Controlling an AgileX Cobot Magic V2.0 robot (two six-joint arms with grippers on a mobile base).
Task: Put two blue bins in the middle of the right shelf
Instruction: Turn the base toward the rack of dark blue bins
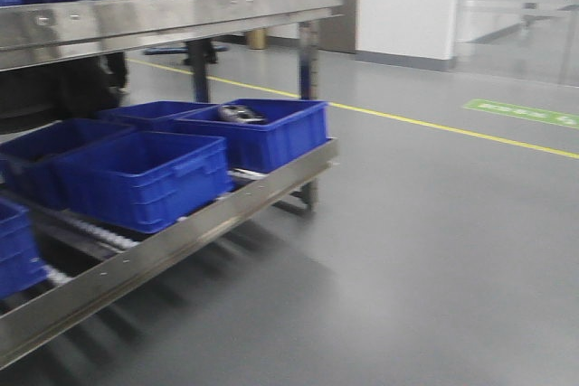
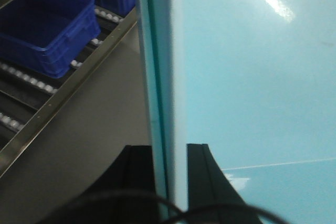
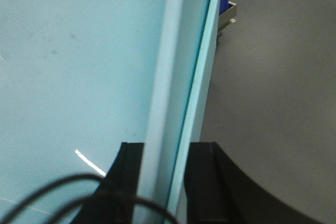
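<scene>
A pale light-blue bin fills both wrist views. In the left wrist view its smooth inside (image 2: 252, 77) lies to the right of its thick rim (image 2: 160, 77). My left gripper (image 2: 169, 148) is shut on that rim, one black finger (image 2: 139, 171) outside and one inside. In the right wrist view the bin's inside (image 3: 79, 66) lies to the left of the opposite rim (image 3: 178, 77), and my right gripper (image 3: 165, 145) is shut on it. A thin teal line runs along each rim; I cannot tell whether two blue bins are nested. Bins and grippers are out of the front view.
A steel rack (image 1: 181, 6) stands at left with dark blue bins (image 1: 145, 178) (image 1: 262, 128) on its lower roller tier. A dark blue bin (image 2: 42, 30) and the rack rail (image 2: 68, 87) lie left of the held bin. Grey floor with a yellow line (image 1: 434, 124) stretches right.
</scene>
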